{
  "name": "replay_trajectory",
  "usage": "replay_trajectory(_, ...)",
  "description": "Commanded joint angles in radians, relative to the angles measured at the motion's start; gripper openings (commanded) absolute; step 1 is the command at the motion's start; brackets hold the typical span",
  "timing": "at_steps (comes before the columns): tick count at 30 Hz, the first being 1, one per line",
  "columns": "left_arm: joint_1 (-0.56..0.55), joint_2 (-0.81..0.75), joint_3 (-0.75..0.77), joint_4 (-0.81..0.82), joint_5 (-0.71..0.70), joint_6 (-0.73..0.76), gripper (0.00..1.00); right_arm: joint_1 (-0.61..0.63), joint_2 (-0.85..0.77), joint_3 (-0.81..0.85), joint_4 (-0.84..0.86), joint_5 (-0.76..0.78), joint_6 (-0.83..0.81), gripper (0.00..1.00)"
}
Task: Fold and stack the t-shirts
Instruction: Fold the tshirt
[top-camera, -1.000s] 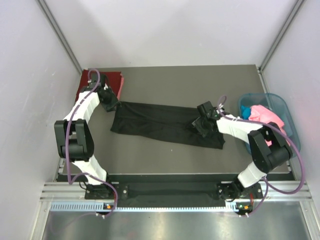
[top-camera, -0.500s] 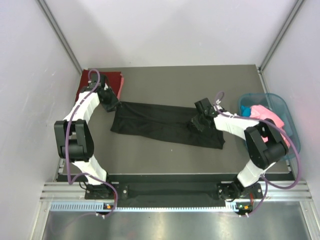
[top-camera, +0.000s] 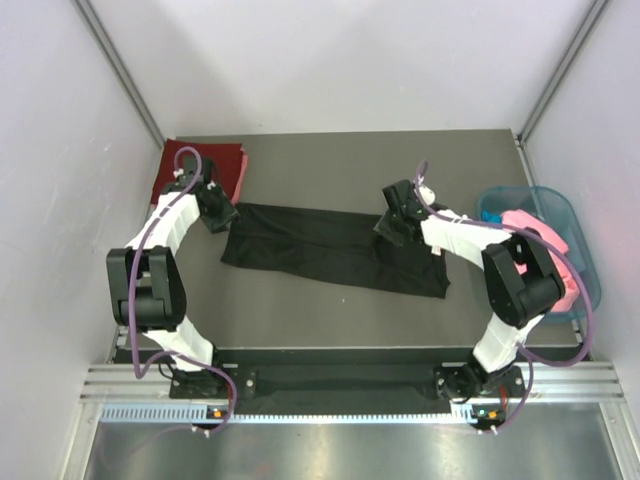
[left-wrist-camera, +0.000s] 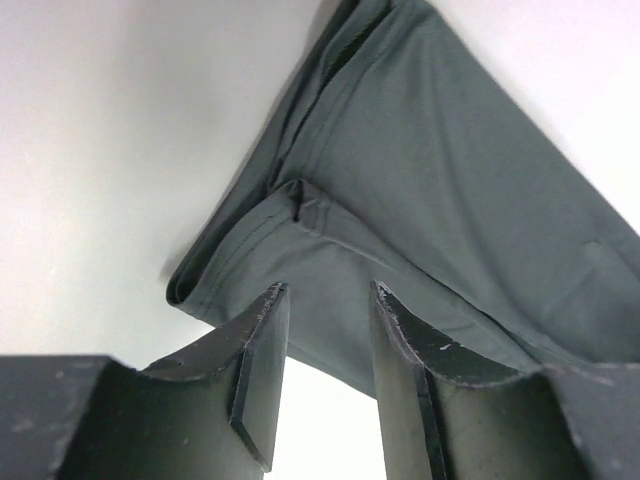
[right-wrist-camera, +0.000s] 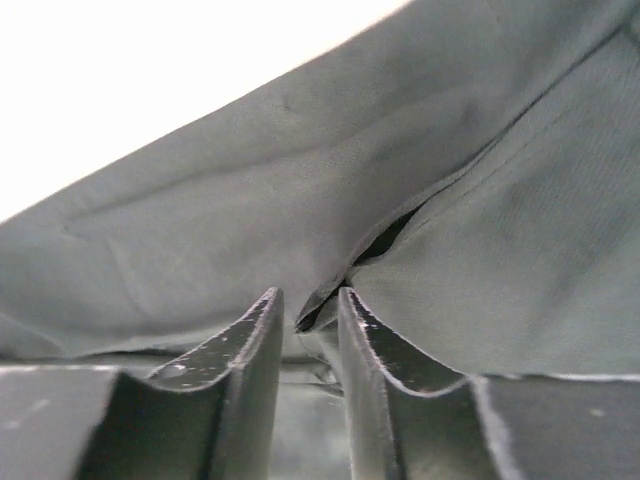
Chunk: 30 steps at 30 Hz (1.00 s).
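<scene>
A black t-shirt (top-camera: 320, 245) lies folded into a long strip across the middle of the table. My left gripper (top-camera: 222, 217) is at its back left end. In the left wrist view the left gripper (left-wrist-camera: 328, 287) is open, with bare table between the fingers and the shirt's hem (left-wrist-camera: 430, 180) just past the tips. My right gripper (top-camera: 390, 228) is over the shirt's back edge, towards the right. In the right wrist view the right gripper (right-wrist-camera: 308, 293) has its jaws narrowly apart, with a fold edge of the shirt (right-wrist-camera: 250, 180) at the tips. A dark red t-shirt (top-camera: 205, 160) lies folded at the back left corner.
A teal plastic basket (top-camera: 525, 190) stands at the right edge and holds pink cloth (top-camera: 540, 235) and blue cloth (top-camera: 490, 222). Grey walls close in the table on the left, back and right.
My right gripper has moved back and to the left along the black shirt, towards its far edge. My left arm has shifted slightly. The shirt's outline looks unchanged.
</scene>
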<state>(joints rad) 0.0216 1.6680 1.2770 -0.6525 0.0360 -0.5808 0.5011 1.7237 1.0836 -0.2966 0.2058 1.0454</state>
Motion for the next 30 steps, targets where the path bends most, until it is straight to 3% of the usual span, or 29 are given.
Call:
replay_trajectory(1,-0.002,-0.028,-0.03,0.045,-0.024,-0.019,0.43,-0.006,-0.024,0.09,-0.061,0.012,-0.162,0.34)
replay_trajectory(6,-0.002,-0.027,-0.048,0.054,-0.022,-0.024,0.43,-0.013,0.01,0.191,-0.258,0.072,-0.113,0.4)
replay_trajectory(20,-0.002,-0.039,-0.053,0.063,-0.012,-0.011,0.42,-0.015,0.174,0.28,-0.349,0.024,0.054,0.39)
replay_trajectory(21,-0.002,-0.039,-0.053,0.065,-0.01,-0.014,0.42,-0.015,0.171,0.277,-0.345,0.03,0.065,0.37)
replay_trajectory(25,-0.002,-0.04,-0.053,0.076,-0.004,-0.016,0.42,-0.012,0.14,0.263,-0.322,0.078,0.065,0.04)
replay_trajectory(30,-0.002,-0.03,-0.057,0.086,0.008,-0.022,0.42,0.017,0.134,0.276,-0.286,0.106,0.021,0.0)
